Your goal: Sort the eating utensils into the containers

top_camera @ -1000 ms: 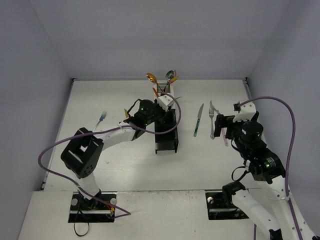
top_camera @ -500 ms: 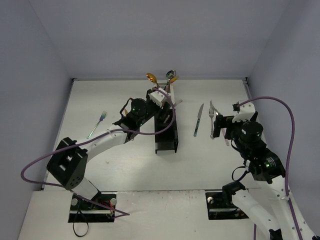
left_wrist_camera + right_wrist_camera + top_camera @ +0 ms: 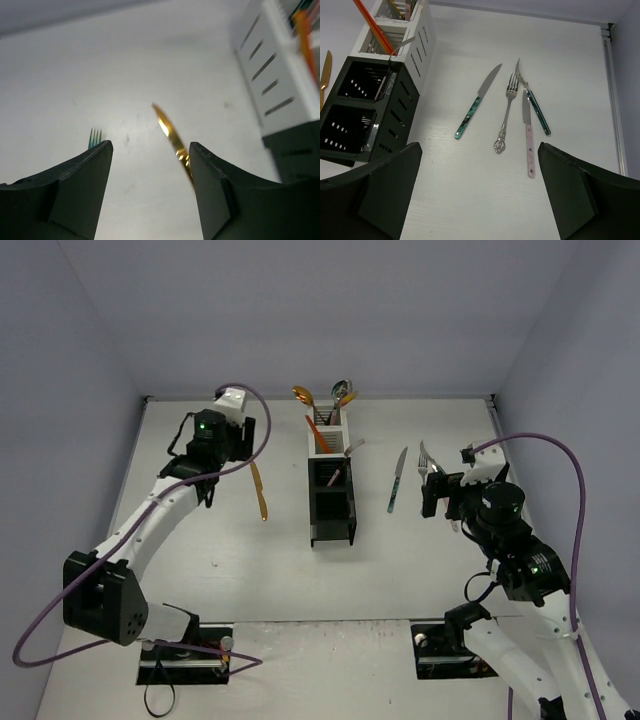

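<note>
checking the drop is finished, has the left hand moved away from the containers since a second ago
Yes. In the top view the left hand has swung left, from above the containers to well left of them, and it is open.

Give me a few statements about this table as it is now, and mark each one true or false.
1. A gold knife lies on the table, left of the bins. True.
2. The right gripper holds the silver fork. False: it is open and empty, and the fork lies on the table.
3. The two bins nearest the arms are white. False: they are black, and the white ones stand farther back.
4. An orange utensil stands in a white bin. True.
5. The left gripper is shut. False: its jaws stand apart with nothing between them.
</note>
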Motion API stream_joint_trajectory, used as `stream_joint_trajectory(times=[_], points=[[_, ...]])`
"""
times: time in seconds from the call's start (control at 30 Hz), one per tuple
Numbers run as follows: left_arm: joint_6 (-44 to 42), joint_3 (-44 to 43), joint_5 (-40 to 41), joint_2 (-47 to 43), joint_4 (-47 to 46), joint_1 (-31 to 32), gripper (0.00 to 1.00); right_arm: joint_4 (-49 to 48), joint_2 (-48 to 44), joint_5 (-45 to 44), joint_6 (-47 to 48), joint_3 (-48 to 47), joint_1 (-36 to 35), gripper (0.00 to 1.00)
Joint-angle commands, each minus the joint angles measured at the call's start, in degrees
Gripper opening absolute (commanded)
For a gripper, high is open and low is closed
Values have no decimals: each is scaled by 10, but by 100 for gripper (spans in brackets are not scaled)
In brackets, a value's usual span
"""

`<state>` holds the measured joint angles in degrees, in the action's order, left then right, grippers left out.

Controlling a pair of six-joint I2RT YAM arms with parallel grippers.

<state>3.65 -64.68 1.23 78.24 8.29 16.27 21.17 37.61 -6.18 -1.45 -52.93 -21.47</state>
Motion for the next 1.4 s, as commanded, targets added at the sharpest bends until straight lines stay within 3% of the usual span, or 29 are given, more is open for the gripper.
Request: stream_joint_trajectory(times=[0.0,0.47,1.03,1.23,1.37], points=[[-39,-48,-56,9,154,-79,61,-22,15,31,2,-17,-4,100],[-152,-117,-129,198,257,-218,55,-21,39,54,4,-25,-6,100],[-199,-231,-139,358,300,-237,45,-21,62,47,2,-23,-6,100],[-191,-260,-145,390,320,-238,33,-21,66,44,-2,-22,-5,100],[-185,-252,-150,395,319,-237,15,-21,63,40,-3,-21,-5,100]])
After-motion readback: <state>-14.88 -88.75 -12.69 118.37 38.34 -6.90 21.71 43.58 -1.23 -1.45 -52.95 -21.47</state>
